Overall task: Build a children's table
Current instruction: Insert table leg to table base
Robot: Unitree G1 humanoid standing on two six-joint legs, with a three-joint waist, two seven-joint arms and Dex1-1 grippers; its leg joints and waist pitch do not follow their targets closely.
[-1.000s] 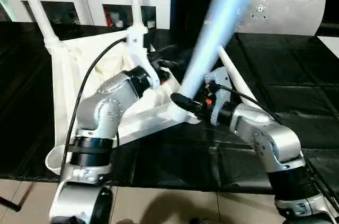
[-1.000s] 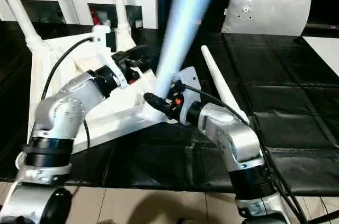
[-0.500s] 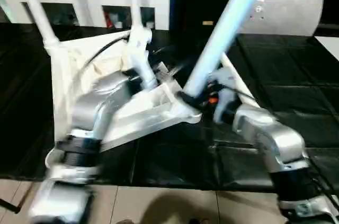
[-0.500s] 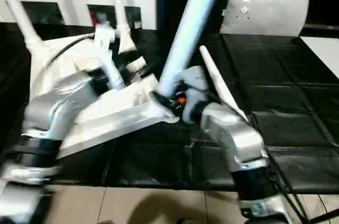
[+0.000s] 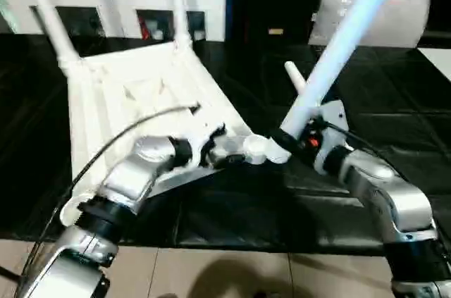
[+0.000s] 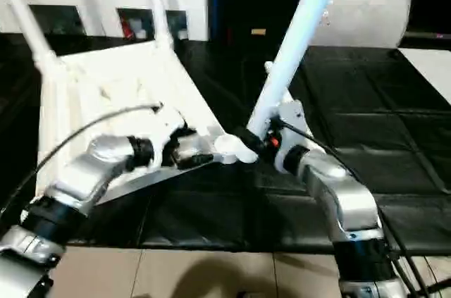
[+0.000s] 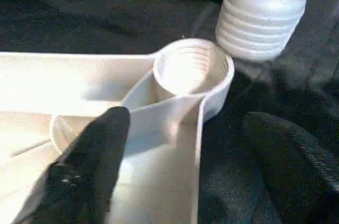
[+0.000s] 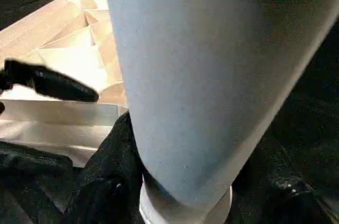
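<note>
- One white table top (image 5: 141, 94) lies upside down on the black mat (image 5: 394, 122), with its ribbed side up.
- Four white legs can be counted. Two legs stand up in the far corners of the top: one far left leg (image 5: 46, 13) and one far middle leg (image 5: 177, 2).
- The left arm (image 5: 130, 178) is bent and reaches across the near edge of the top toward the near corner.
- The left gripper (image 7: 185, 176) has its two black fingers (image 7: 87, 166) wide apart, one on each side of the top's corner wall. It holds nothing.
- One round corner socket (image 7: 193, 70) is empty, with ridges inside it.
- The held leg (image 5: 345, 41) leans up and to the right. Its ridged end (image 7: 262, 20) is just beside the socket, not in it.
- The right gripper (image 5: 292, 144) is closed around this leg near its low end.
- The right arm (image 5: 380, 192) reaches in from the right, bent at the elbow.
- One more loose leg (image 5: 296, 79) lies on the mat behind the held one.
- One grey-white cushion (image 5: 394, 20) sits at the far right.
</note>
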